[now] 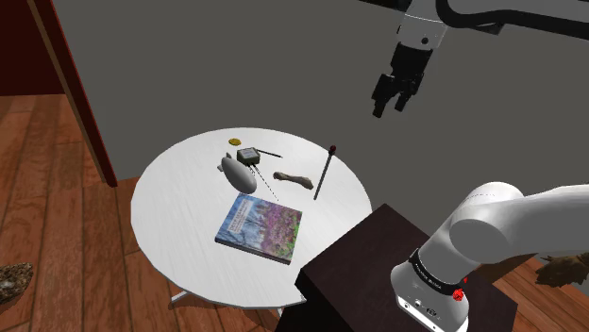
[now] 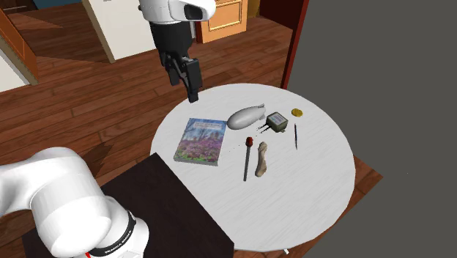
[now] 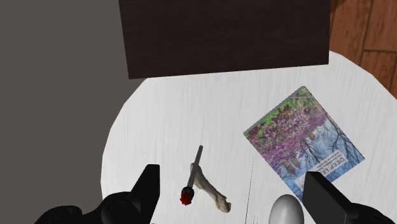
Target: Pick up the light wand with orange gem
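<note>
Shoulder view: the tool hangs at the upper right of the frame, fingers spread with nothing between them, well above the round white desk. The wand, a dark shaft tipped with a red gem, lies flat toward the desk's right edge, just beside a beige bone-shaped piece. A book lies at lower centre, with a grey blimp-like shape above it.

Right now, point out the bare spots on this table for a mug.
Widest free patch: table between the bone, the pen and the rim. Another lies between the book and the rim on the shoulder view's left. Crowded: blimp, box, coin, wand.
</note>
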Robot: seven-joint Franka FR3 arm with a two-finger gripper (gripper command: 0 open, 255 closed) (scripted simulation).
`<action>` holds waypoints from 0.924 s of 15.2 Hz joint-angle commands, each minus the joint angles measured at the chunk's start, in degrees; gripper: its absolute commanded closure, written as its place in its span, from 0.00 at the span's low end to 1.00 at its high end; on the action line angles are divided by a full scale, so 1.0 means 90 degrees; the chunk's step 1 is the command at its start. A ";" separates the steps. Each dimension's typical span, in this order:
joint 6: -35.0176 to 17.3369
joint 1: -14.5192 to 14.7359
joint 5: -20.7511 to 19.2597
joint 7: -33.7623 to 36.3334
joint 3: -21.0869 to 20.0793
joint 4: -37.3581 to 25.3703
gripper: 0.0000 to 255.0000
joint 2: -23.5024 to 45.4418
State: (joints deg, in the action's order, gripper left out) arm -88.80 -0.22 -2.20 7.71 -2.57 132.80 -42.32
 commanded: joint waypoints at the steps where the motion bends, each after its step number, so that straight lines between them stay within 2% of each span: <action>1: 0.0000 0.0000 0.0000 0.0000 0.0000 0.0000 0.00 0.0000; 7: -0.0978 -0.0110 -0.0064 -0.0358 0.0363 0.0120 0.00 0.1106; 14: -0.1980 -0.0205 -0.0013 -0.0801 0.0732 -0.0112 0.00 0.2648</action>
State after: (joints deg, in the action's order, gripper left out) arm -105.59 -2.02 -2.52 1.02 3.65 132.59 -20.71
